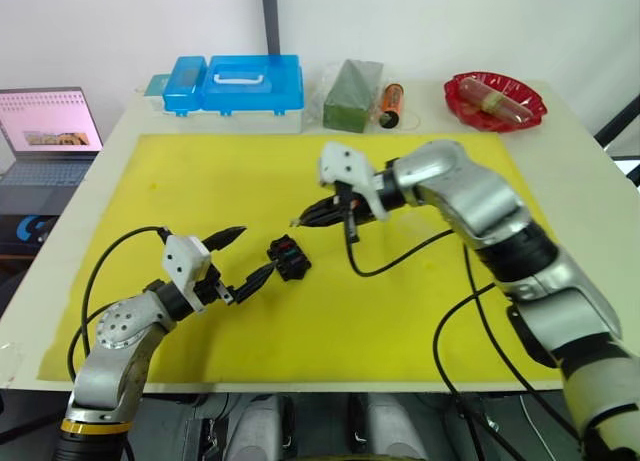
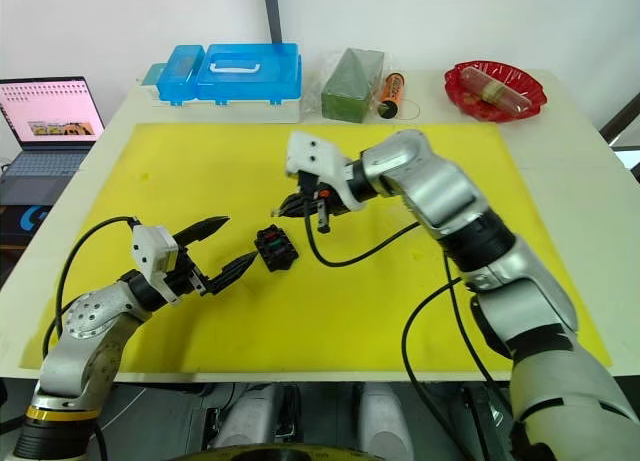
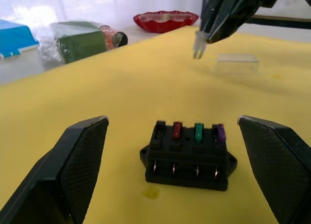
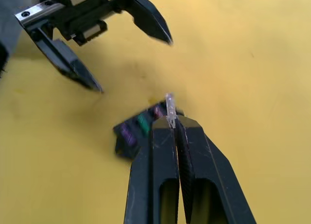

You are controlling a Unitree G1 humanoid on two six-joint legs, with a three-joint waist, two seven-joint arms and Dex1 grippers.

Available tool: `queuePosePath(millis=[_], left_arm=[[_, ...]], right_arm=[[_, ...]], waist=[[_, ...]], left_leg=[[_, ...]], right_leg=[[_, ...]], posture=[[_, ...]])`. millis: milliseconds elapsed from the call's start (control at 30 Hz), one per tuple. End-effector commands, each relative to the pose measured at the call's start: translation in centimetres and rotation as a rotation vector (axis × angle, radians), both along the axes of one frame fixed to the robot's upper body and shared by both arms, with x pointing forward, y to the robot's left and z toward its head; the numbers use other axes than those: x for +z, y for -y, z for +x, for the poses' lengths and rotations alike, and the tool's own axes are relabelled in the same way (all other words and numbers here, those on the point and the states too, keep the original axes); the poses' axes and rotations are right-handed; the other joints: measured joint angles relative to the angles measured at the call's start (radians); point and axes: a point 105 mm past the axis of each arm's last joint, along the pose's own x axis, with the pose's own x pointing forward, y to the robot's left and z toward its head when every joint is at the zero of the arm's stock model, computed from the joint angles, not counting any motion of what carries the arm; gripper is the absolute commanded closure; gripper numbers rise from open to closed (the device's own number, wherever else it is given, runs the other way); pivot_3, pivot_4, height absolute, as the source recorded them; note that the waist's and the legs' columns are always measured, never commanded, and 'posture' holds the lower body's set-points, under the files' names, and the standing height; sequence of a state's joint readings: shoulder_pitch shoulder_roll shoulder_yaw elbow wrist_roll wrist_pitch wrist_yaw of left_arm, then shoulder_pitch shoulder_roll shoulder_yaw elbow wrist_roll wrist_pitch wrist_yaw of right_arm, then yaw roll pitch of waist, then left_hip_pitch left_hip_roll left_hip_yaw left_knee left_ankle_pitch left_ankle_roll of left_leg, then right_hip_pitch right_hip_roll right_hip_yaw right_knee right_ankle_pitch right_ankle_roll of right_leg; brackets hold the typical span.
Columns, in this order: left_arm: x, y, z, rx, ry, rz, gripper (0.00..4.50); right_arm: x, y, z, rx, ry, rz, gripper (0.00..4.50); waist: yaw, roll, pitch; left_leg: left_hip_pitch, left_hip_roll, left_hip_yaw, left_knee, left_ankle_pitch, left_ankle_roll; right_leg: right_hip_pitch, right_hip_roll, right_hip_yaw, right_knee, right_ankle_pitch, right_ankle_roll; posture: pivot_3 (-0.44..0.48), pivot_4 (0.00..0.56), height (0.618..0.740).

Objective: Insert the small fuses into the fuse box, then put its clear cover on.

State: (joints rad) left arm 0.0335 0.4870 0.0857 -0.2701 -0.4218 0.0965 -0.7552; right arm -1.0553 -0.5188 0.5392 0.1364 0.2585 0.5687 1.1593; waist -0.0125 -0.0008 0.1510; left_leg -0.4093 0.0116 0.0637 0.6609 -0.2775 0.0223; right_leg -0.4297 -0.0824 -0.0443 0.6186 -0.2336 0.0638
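Nearest the front edge of the yellow mat (image 1: 330, 321), the left gripper (image 1: 243, 253) stands with jaws spread wide, neither finger touching the small black plastic fuse box (image 1: 289, 259). Red, green and purple blade fuses (image 3: 196, 132) sit in its slots. Just beyond, the right gripper (image 1: 296, 221) pinches a pale grey blade fuse (image 3: 198, 45) above the mat. Farther off lies the clear rectangular cover (image 3: 237, 64).

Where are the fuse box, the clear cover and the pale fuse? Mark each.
fuse box (image 3: 187, 155), left wrist view, on its black front wall.
clear cover (image 3: 237, 63), left wrist view, on its side face.
pale fuse (image 4: 170, 107), right wrist view, on the body above the right tool's tips.
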Motion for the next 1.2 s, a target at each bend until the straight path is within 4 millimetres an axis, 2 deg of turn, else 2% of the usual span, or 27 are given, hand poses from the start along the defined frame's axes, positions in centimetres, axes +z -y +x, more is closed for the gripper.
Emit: queuePosePath(millis=[33, 267, 600, 1200], left_arm=[[0.6, 0.7, -0.2, -0.024, 0.041, -0.003, 0.0], [0.2, 0.3, -0.6, -0.022, 0.032, 0.009, 0.0], [0.0, 0.3, -0.8, -0.018, 0.034, 0.013, 0.0], [-0.4, 0.0, -0.5, -0.002, 0.037, 0.015, 0.0]], right_arm=[[0.4, -1.2, 0.9, 0.059, 0.061, -0.027, 4.47], [-0.5, -2.9, 1.7, 0.152, 0.092, -0.094, 4.47], [-1.5, -2.8, 2.3, 0.213, 0.144, -0.166, 4.47], [-2.1, -3.3, 2.7, 0.276, 0.181, -0.215, 4.47]], waist=[[0.0, 0.0, 0.0], [-0.008, 0.0, 0.0], [-0.013, 0.0, 0.0], [-0.032, 0.0, 0.0]], left_leg=[[0.0, -0.001, 0.0, 0.0, 0.0, 0.0], [0.0, -0.001, 0.0, 0.0, 0.0, -0.001], [0.0, -0.001, 0.0, -0.001, 0.0, -0.002], [0.001, -0.001, 0.0, -0.011, 0.004, -0.01]], right_leg=[[0.0, -0.001, 0.0, 0.0, 0.0, 0.0], [0.0, -0.002, 0.0, 0.001, 0.001, -0.001], [-0.001, -0.003, 0.0, 0.001, 0.0, -0.001], [-0.004, -0.004, -0.004, 0.002, 0.002, 0.002]], posture=[[0.0, 0.15, 0.74], [0.0, 0.15, 0.74], [0.0, 0.15, 0.74], [0.0, 0.15, 0.74]])
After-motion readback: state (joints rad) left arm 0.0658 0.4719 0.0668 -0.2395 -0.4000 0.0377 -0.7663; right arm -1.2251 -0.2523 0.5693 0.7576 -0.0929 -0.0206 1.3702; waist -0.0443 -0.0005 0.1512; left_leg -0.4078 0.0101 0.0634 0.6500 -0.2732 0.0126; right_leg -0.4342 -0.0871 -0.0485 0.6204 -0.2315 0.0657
